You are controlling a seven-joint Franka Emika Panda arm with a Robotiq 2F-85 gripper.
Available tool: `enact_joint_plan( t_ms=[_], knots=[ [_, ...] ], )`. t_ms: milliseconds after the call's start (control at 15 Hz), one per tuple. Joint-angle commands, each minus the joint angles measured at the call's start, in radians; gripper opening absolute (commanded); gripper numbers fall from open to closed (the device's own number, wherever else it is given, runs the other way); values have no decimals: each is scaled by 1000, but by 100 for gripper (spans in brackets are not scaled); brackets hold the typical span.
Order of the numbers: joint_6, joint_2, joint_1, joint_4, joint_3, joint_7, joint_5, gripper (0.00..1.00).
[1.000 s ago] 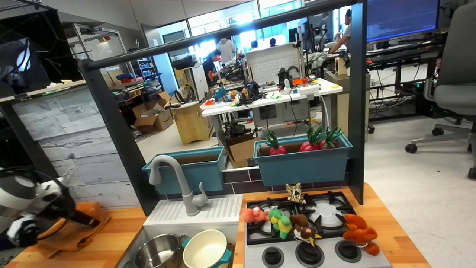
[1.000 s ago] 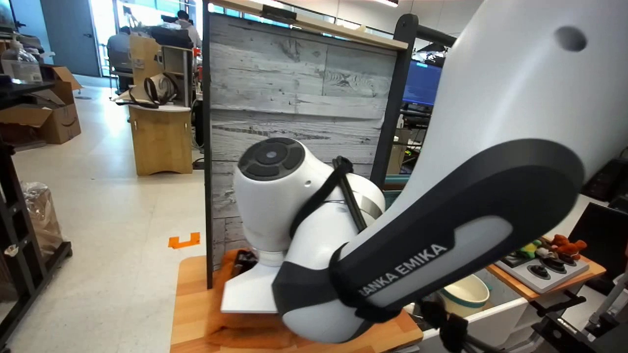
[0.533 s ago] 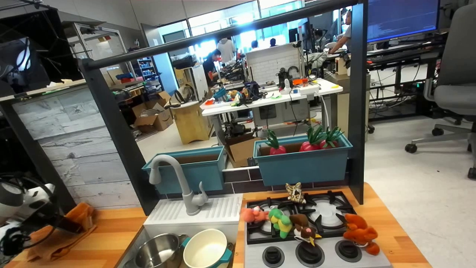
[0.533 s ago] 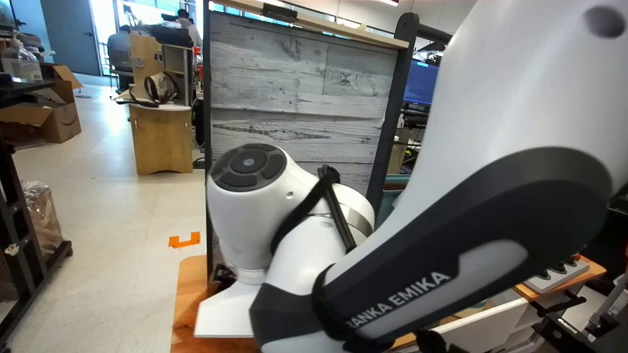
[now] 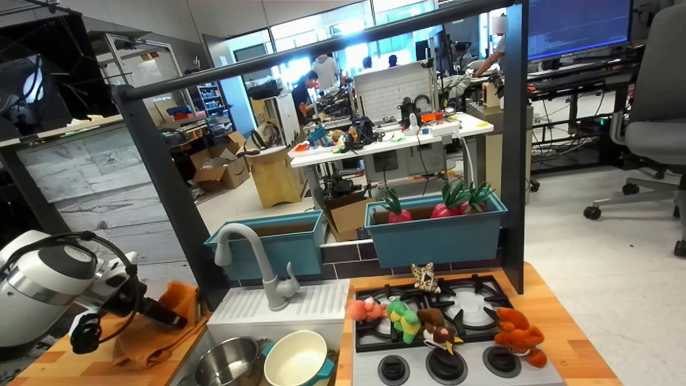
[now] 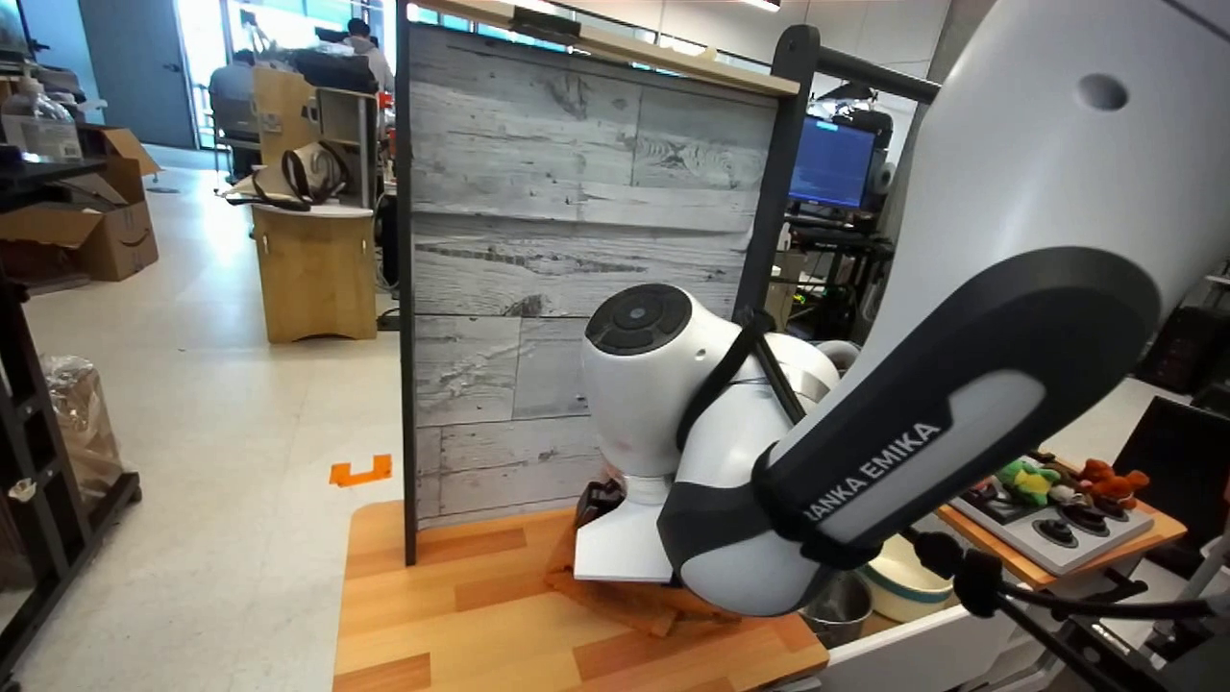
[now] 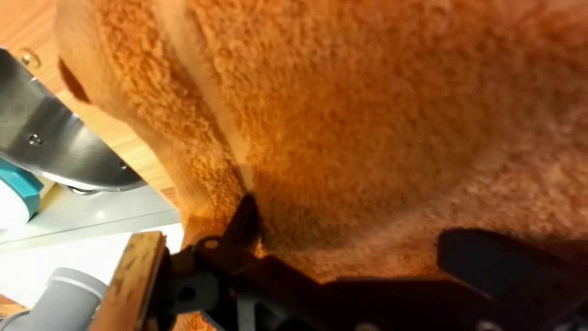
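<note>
Exterior view: orange towel, long axis lower left to upper right; wrist view: tool spread over it.

In an exterior view I see bright windows across the far side of the room, nearly washed out. On the right, a gray office chair stands on the pale floor near a lit monitor. Both exterior views show me a weathered gray plank panel. To its left, in an exterior view, stand a wooden cabinet and open cardboard boxes, with orange tape on the nearer floor.
</note>
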Motion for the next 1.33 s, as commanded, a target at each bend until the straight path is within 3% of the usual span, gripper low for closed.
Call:
enact_joint_plan(
  t_ms=[0,267,467,733,1067,1267],
  knots=[
    [54,-19,50,-30,101,-63,-5,100],
    [129,-57,108,-28,215,-108,-2,100],
    [116,-89,68,-49,285,-171,2,100],
    [68,-151,88,-171,118,-58,-4,100],
    [-32,-190,83,-276,-78,-26,9,100],
    [-113,-159,67,-231,-80,-16,-2,100]
  ],
)
